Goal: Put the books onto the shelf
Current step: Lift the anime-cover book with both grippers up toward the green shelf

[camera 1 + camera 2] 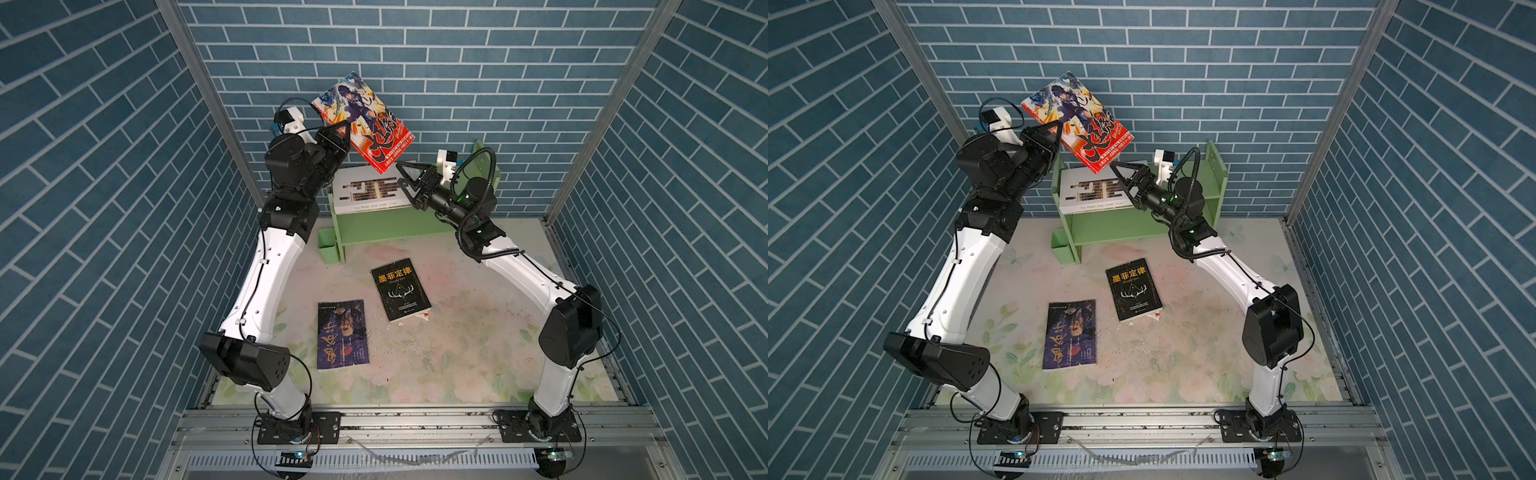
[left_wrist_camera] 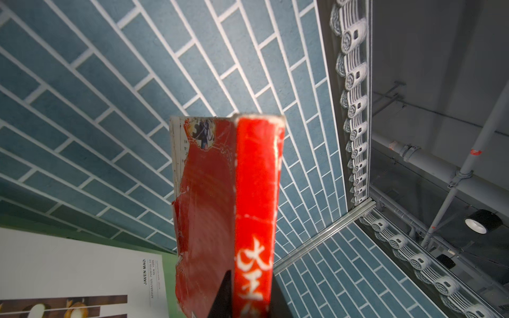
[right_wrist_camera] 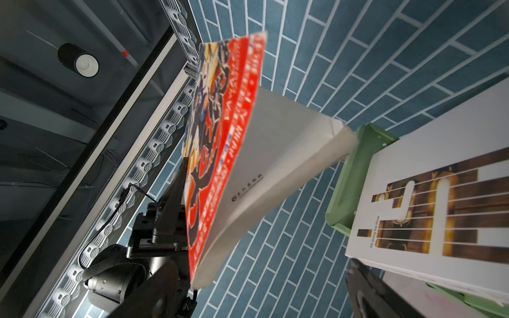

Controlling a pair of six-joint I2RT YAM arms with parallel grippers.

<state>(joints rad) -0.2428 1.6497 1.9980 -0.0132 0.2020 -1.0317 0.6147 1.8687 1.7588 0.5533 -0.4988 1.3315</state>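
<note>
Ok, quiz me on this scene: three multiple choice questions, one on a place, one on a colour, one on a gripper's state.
1. Where does the white book with dark bars lie? A) on the table B) flat on the shelf's top tier C) in a gripper
2. What colour is the spine of the illustrated book held by the left gripper? A) green B) red C) black
3. How is the right gripper? A) shut on a book B) shut on the shelf C) open, empty
1 B: both top views show it there. 2 B: red in the left wrist view. 3 C: jaws spread, gripping nothing.
</note>
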